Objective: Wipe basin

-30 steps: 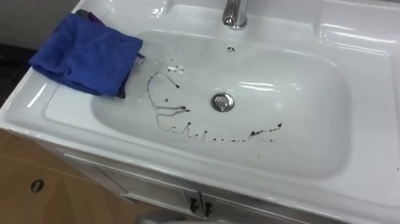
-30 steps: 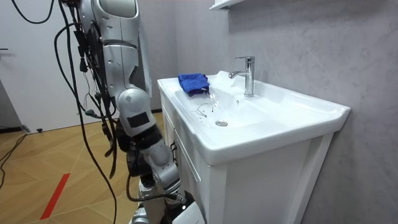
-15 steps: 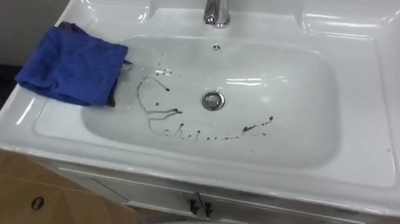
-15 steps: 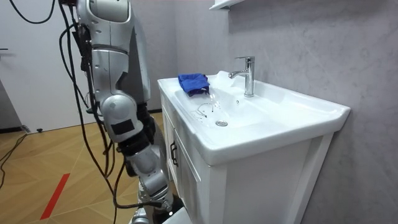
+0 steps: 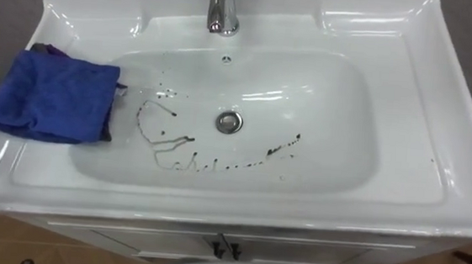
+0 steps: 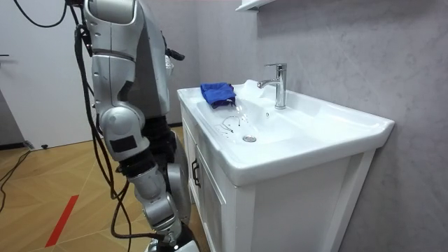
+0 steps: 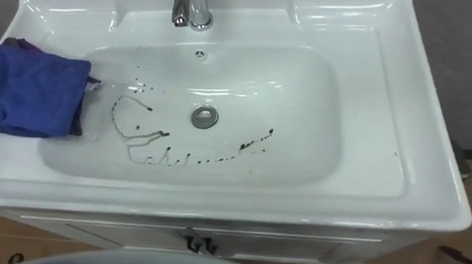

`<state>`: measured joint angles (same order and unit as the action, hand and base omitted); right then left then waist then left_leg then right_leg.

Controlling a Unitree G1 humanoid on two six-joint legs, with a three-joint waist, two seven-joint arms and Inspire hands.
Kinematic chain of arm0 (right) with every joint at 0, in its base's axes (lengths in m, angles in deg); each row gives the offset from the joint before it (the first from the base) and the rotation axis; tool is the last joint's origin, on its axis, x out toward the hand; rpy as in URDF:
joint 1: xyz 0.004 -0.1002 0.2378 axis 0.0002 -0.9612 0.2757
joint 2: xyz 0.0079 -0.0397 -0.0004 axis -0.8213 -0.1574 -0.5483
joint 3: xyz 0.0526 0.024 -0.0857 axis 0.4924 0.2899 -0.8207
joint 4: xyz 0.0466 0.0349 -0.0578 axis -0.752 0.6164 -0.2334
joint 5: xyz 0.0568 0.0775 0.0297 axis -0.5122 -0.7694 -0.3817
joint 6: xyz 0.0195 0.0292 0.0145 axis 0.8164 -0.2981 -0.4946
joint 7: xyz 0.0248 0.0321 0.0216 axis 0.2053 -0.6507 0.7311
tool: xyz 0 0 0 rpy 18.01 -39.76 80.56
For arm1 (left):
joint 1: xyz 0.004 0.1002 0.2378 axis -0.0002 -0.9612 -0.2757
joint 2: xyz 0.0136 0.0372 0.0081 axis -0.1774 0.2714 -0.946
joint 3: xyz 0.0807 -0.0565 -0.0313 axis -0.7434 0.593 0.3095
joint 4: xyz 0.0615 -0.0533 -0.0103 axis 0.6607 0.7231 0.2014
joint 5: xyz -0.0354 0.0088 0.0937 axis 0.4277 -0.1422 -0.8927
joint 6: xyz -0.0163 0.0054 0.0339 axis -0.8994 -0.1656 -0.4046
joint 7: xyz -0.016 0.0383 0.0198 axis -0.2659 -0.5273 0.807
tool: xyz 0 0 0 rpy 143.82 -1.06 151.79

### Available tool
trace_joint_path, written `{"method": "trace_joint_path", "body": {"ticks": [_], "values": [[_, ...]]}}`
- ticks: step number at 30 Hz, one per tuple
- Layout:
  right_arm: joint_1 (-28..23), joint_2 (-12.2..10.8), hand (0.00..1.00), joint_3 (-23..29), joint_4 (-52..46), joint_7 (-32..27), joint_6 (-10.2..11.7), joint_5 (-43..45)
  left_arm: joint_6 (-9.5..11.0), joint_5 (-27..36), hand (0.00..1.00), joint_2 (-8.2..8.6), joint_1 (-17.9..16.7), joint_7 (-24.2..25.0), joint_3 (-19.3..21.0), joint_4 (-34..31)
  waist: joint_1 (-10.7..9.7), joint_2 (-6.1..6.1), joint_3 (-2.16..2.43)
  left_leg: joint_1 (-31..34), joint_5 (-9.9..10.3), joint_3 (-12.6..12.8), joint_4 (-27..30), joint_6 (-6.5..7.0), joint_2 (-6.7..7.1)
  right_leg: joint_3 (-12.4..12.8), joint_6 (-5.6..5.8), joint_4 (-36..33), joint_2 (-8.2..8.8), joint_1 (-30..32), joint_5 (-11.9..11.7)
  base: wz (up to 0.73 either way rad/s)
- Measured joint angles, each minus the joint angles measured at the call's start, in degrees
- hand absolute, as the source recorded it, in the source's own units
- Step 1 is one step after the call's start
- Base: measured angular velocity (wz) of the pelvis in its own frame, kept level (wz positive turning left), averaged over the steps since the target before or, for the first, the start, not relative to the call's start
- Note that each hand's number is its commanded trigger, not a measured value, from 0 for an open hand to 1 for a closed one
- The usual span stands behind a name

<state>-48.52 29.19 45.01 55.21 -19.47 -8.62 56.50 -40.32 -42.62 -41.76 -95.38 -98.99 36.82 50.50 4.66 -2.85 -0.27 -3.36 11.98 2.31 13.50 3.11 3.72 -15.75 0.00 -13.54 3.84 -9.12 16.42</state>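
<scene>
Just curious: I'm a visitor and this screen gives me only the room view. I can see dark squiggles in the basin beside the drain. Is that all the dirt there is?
Observer: No. In the eye views the dark marks carry on past the drain as a dotted trail toward the robot's right.
Visitor: Anything dirty outside the bowl?
Observer: Yes, one small dark speck sits on the flat rim of the basin, at the robot's right.
Visitor: And is the blue cloth plain blue?
Observer: Mostly. A darker purplish edge peeks out at the back corner of the blue cloth.
</scene>
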Motion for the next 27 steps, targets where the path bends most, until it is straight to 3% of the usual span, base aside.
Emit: {"method": "trace_joint_path", "body": {"ticks": [7,11,27], "values": [[-0.16,-0.01,0.0,-0.64,-0.22,1.89,0.61,0.04,0.13,-3.3,0.0,0.76,0.0,3.88,-6.0,0.01,-0.05,0.68,-0.05,-0.37,0.03,0.16,-0.42,-0.04,-0.08,0.55,-0.01,0.05,-0.14,-0.03,-0.03,-0.01],[-0.09,-0.15,0.0,-1.14,0.03,2.37,0.63,0.02,0.13,-3.95,0.0,2.93,0.0,5.98,-7.42,0.01,-0.08,0.55,0.03,-0.29,0.03,0.31,-0.39,-0.04,-0.19,1.3,-0.1,0.98,-0.47,-0.26,-0.53,-0.02],[1.42,-0.34,0.0,-1.17,2.23,2.26,0.63,0.0,0.13,-4.6,0.0,3.46,0.04,10.99,-12.85,0.01,-1.47,0.39,0.04,0.68,0.6,0.84,1.46,-0.56,-1.25,1.68,-0.64,0.92,-1.34,0.17,-0.97,-0.01]]}}
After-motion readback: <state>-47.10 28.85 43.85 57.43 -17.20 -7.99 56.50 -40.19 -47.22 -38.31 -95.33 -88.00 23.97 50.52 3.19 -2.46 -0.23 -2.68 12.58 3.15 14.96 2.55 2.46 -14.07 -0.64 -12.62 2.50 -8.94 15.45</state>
